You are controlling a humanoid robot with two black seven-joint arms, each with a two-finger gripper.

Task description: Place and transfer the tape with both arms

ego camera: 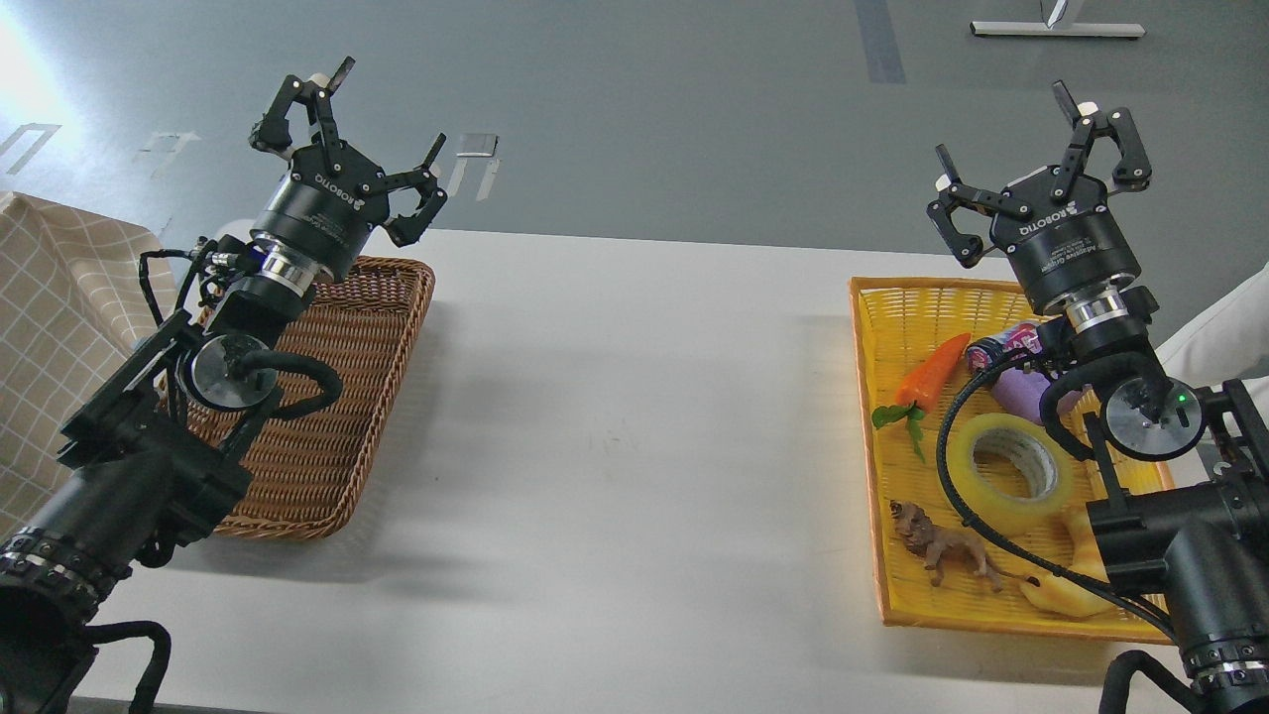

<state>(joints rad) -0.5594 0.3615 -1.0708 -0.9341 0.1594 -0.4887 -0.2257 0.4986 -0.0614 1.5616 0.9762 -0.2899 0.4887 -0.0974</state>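
The tape, a yellowish translucent roll with a grey-white core, lies flat in the yellow basket at the right; my right arm's black cable crosses its edge. My right gripper is open and empty, raised above the basket's far end, well above and behind the tape. My left gripper is open and empty, raised above the far corner of the brown wicker basket at the left.
In the yellow basket lie an orange toy carrot, a small can, a purple thing, a brown toy lion and a pale yellow croissant toy. A checked cloth lies at far left. The white table spans between the baskets.
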